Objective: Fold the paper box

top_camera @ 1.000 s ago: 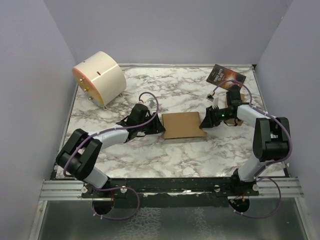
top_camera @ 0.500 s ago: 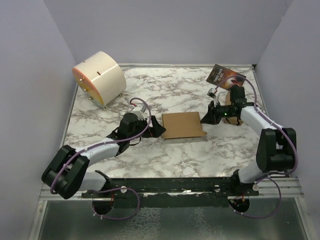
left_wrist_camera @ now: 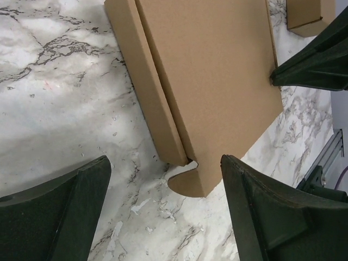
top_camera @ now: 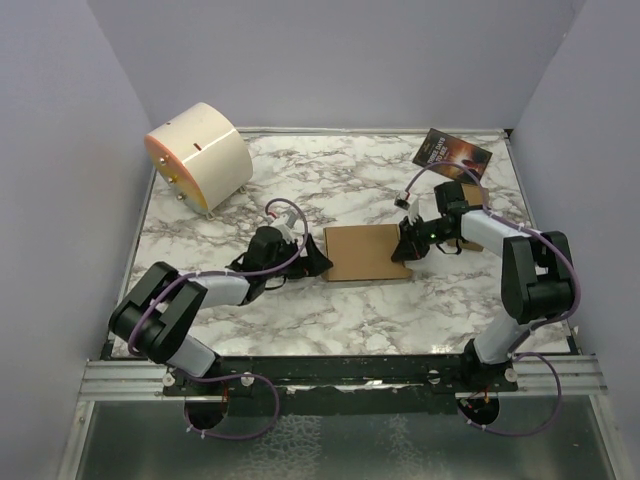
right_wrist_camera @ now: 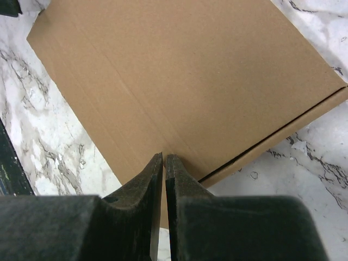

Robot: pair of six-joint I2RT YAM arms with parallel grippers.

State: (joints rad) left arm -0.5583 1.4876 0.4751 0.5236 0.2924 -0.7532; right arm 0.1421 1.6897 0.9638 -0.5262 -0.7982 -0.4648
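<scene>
The paper box (top_camera: 365,252) lies closed and flat in the middle of the marble table, a plain brown rectangle. My left gripper (top_camera: 318,262) is open, its jaws wide apart around the box's near left corner (left_wrist_camera: 187,157), where a rounded tab (left_wrist_camera: 185,184) sticks out below the side wall. Neither finger touches the cardboard. My right gripper (top_camera: 403,250) is shut and empty, its fingertips (right_wrist_camera: 164,157) resting on the lid (right_wrist_camera: 185,76) near the box's right edge. A thin dark seam shows under the lid along one side.
A cream cylindrical drum (top_camera: 198,155) stands at the back left. A dark printed booklet (top_camera: 452,153) lies at the back right. A smaller brown box (top_camera: 482,228) sits beside my right arm, also in the left wrist view (left_wrist_camera: 307,13). A metal rail (top_camera: 330,378) runs along the near edge.
My right gripper has stayed at the box's right edge. My left arm has shifted its elbow, with its gripper staying at the box's left end.
</scene>
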